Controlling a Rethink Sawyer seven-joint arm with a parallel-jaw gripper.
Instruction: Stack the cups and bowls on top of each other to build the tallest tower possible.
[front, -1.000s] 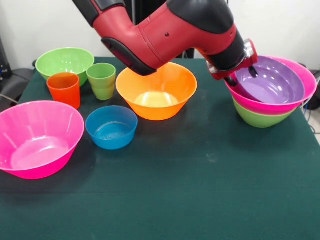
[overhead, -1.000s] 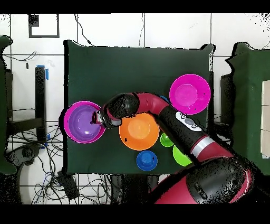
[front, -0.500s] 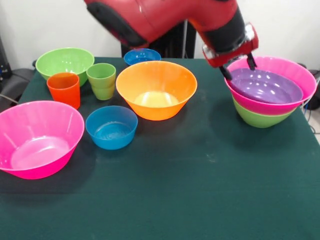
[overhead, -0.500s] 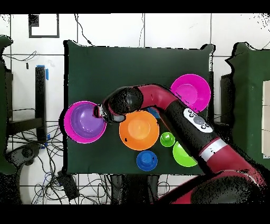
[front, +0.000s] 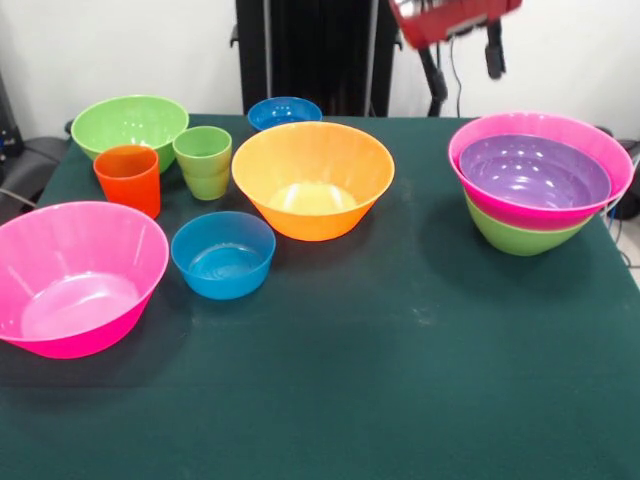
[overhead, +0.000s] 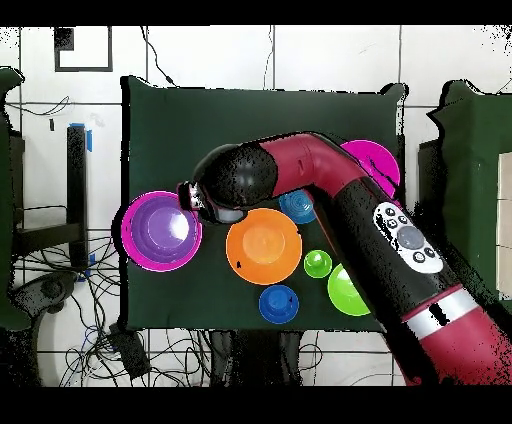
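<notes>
While it hangs high above the table (front: 400, 400), the gripper (front: 462, 58) holds nothing, its two dark fingers (front: 433, 75) spread apart and pointing down at the top edge of the front view. From overhead it sits just beside the tower (overhead: 161, 231), toward the table's middle.

The tower stands below and to the right of the gripper, at the right of the front view: a purple bowl (front: 534, 172) nested in a pink bowl (front: 600, 140), which sits in a green bowl (front: 515, 235).

Counted loose on the table are:
- one orange bowl (front: 313, 180), at the centre;
- two blue bowls, one near the front (front: 223, 254) and one behind the orange bowl (front: 284, 111);
- one pink bowl (front: 78, 277), at the front left;
- one green bowl (front: 129, 125), at the back left;
- two cups, one orange-red (front: 128, 179) and one green (front: 203, 161), side by side just in front of that green bowl.

With the tower's three, that makes eight bowls and two cups.

All pieces look like glossy, thin plastic, so they are probably light, stiff and slippery, and likely to slide or tip if nudged. A pinch across a bowl's rim, one finger inside and one outside, seems the best hold. The narrow cups could likewise be taken by the rim or across the body.
</notes>
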